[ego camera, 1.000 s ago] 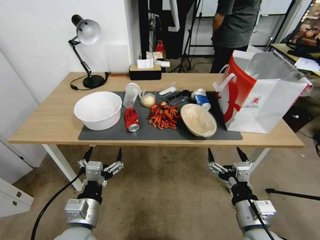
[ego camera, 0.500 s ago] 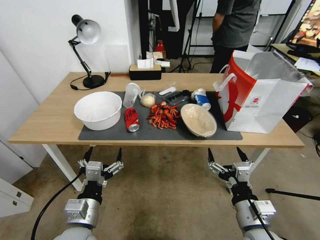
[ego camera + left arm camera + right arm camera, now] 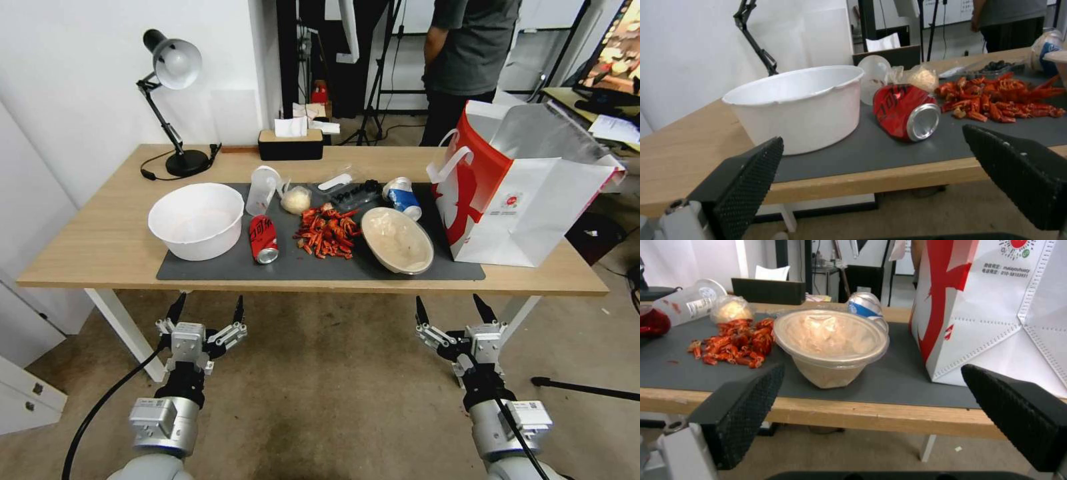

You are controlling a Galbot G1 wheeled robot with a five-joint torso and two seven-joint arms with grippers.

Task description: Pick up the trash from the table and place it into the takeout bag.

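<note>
On the table (image 3: 107, 247) lies a dark grey mat (image 3: 233, 267) with the trash: a red cola can (image 3: 263, 238) on its side, a clear plastic cup (image 3: 261, 189), a wrapped whitish lump (image 3: 296, 199), a pile of red crayfish shells (image 3: 328, 231), a beige oval bowl (image 3: 397, 240) and a blue-and-white can (image 3: 403, 197). The white takeout bag (image 3: 533, 200) with a red side stands open at the right end. My left gripper (image 3: 206, 311) and right gripper (image 3: 451, 309) are held open in front of the table's front edge, empty. The left wrist view faces the cola can (image 3: 906, 111); the right wrist view faces the bowl (image 3: 831, 345).
A large white bowl (image 3: 197, 220) sits at the mat's left end. At the back stand a desk lamp (image 3: 170, 100) and a black tissue box (image 3: 291, 143). A black tray (image 3: 355, 195) lies behind the shells. A person stands beyond the table.
</note>
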